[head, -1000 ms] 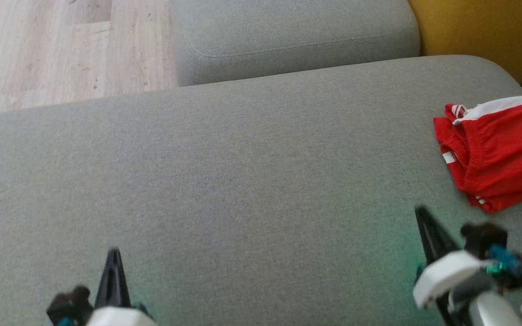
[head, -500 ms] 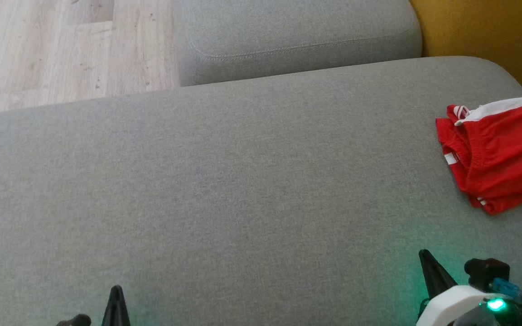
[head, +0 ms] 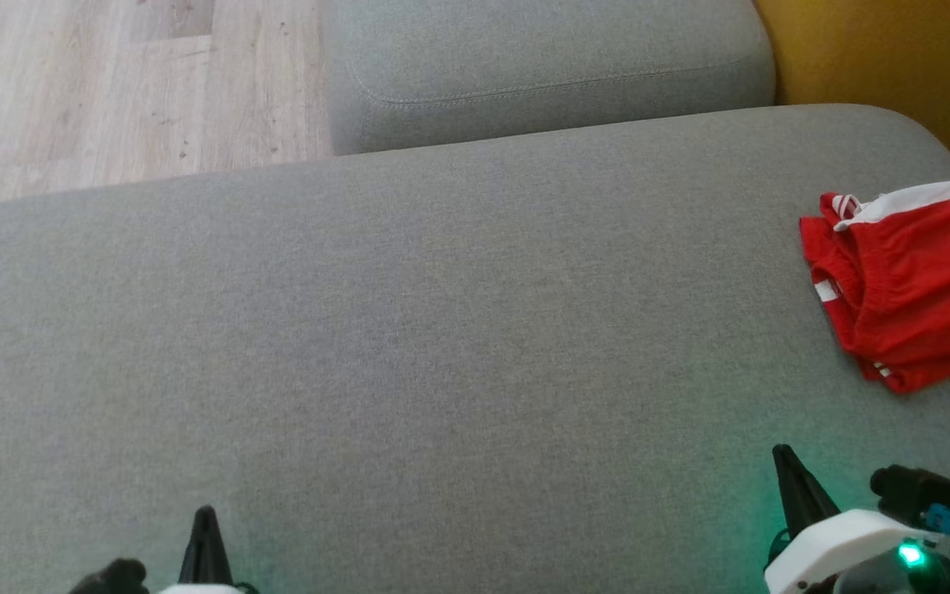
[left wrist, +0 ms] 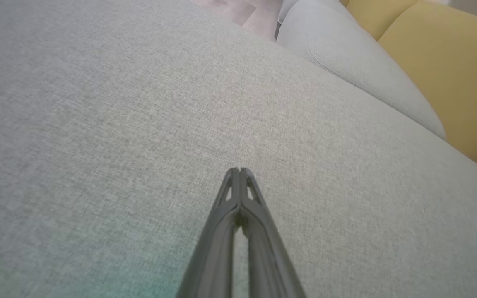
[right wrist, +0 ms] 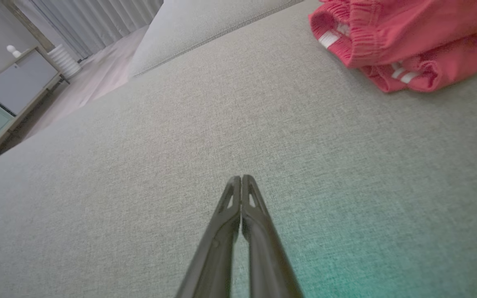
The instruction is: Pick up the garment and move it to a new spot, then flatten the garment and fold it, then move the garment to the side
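Head view: you see the folded red garment (head: 912,280) beyond and right of the right gripper (head: 784,454), apart from it, likely parked aside, finished. Left wrist: left gripper (left wrist: 238,170) pinched closed, empty, above the cushion (left wrist: 97,124). Right wrist: fingers (right wrist: 230,198) together, empty; garment ahead-right.

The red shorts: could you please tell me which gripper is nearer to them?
The right gripper, at the head view's lower right, below the red shorts; the left gripper sits far across the grey cushion.
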You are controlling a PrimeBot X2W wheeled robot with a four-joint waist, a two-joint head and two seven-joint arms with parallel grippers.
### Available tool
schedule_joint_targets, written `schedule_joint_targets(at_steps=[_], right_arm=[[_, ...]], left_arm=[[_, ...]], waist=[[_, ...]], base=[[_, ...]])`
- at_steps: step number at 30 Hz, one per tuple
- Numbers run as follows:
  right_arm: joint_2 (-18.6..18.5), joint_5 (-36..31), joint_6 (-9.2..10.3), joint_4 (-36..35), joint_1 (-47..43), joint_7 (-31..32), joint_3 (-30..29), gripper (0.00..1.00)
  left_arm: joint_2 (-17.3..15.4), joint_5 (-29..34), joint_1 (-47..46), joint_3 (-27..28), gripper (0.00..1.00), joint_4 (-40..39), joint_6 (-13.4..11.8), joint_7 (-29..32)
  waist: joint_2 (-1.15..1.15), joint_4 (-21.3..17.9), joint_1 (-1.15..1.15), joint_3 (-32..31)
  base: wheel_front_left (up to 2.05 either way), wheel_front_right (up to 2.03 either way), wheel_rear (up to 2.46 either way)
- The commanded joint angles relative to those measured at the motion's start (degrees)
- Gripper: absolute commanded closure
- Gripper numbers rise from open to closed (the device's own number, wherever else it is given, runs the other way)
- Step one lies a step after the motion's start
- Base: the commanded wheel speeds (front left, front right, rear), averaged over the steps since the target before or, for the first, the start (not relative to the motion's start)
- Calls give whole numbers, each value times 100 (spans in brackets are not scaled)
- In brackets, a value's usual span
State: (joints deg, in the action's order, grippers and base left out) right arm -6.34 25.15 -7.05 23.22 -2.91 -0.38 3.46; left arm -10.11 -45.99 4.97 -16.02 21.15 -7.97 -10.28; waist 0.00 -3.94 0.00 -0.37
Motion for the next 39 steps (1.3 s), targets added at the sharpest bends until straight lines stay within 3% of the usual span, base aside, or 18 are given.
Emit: schedule_joint_targets(at_steps=[1,39], right_arm=[[-33,194,-9,-207,309,20,-44,100],[112,2688,-23,-481,540,277,-412,100]], left_arm=[[-12,-121,-259,198,100,-204,74,35],[262,-1853,-586,977,100,-401,639,657]], waist=[[0,6,0,1],[0,155,0,21]], base=[[0,0,0],[0,0,0]])
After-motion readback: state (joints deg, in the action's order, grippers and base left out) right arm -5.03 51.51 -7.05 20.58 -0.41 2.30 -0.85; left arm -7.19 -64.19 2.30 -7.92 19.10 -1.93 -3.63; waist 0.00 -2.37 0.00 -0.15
